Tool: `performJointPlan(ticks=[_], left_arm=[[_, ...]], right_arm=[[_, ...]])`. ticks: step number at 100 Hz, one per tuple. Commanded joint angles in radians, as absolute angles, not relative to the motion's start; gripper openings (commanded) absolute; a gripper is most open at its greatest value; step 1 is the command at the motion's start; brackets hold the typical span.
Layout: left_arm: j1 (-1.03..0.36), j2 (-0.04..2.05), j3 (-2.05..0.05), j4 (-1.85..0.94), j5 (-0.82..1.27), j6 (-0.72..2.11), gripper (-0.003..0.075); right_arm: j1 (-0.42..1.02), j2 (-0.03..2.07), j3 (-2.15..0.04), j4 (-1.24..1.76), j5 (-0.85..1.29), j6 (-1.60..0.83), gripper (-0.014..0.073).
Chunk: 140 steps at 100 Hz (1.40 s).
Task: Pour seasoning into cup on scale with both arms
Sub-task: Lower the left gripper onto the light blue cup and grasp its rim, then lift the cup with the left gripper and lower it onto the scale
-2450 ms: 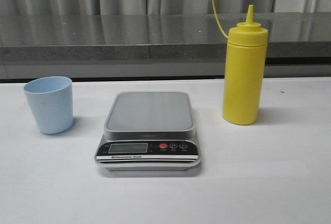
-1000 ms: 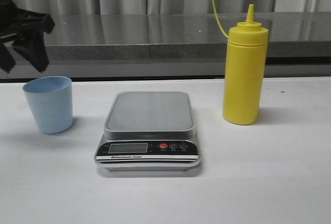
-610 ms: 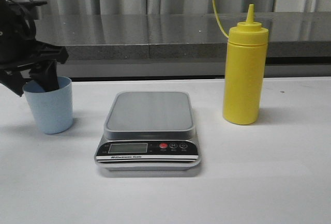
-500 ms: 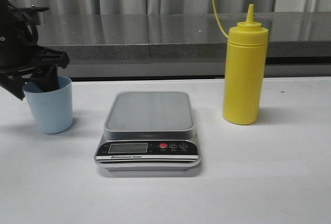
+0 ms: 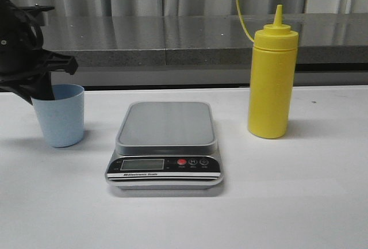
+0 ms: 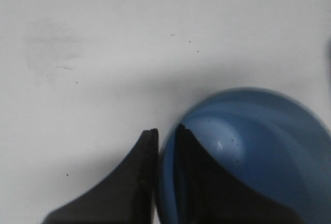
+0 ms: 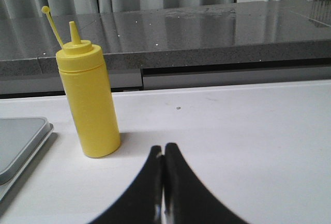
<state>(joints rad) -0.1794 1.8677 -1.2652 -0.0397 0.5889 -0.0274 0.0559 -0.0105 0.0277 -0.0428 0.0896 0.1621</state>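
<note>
The pale blue cup (image 5: pixel 59 117) stands on the white table, left of the scale (image 5: pixel 165 125). My left gripper (image 5: pixel 41 91) comes down on the cup's left rim. In the left wrist view one black finger (image 6: pixel 137 182) is outside the cup (image 6: pixel 253 146) and the other is inside, so the left gripper (image 6: pixel 165 131) is shut on the cup's wall. The yellow seasoning bottle (image 5: pixel 271 82) stands upright to the right of the scale, its cap hanging off on the tether. My right gripper (image 7: pixel 164 149) is shut and empty, short of the bottle (image 7: pixel 90 105); it does not show in the front view.
A grey stone ledge (image 5: pixel 172 42) with curtains behind it runs along the back of the white table (image 5: pixel 287 203). The scale's platform carries nothing, and its corner (image 7: pixel 20 141) shows beside the bottle in the right wrist view.
The left arm came in from the upper left, dropped onto the cup's rim and closed on it. The cup has shifted slightly right. Bottle and scale have not moved.
</note>
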Motion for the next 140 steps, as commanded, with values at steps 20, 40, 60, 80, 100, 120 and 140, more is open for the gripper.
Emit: performJointPlan(ticks=[20,40,60,80,100,120,140], left_arm=[[-0.188,1.822,-1.403,-0.046,0.666,-0.027,-0.0020],[-0.228,1.822,-1.592,-0.055,0.789,-0.027,-0.0020],[-0.334,1.822,-1.721,-0.055,0.804,-0.027,-0.0020],[-0.441,1.833,-1.726,-0.053,0.774,-0.027,-0.0020],[-0.486,1.880,-1.726,-0.053,0.781,-0.027,-0.0020],[-0.502,1.925,-1.726,-0.059,0.808,-0.027,-0.0020],[-0.502,1.946,-1.726,-0.065,0.810,-0.027,0.0021]], right_arm=[[0.047,-0.028,0.010,-0.055,0.010,0.162,-0.0068],[0.047,-0.028,0.010,-0.055,0.010,0.162,-0.0068],[0.047,-0.028,0.010,-0.055,0.010,0.162,-0.0068],[0.047,-0.028,0.010,-0.055,0.010,0.162,-0.0068],[0.047,-0.028,0.010,-0.055,0.010,0.162,-0.0068],[0.047,-0.028,0.010,-0.055,0.010,0.162,-0.0068],[0.047,-0.028,0.010,-0.055,0.010,0.162,-0.0068]])
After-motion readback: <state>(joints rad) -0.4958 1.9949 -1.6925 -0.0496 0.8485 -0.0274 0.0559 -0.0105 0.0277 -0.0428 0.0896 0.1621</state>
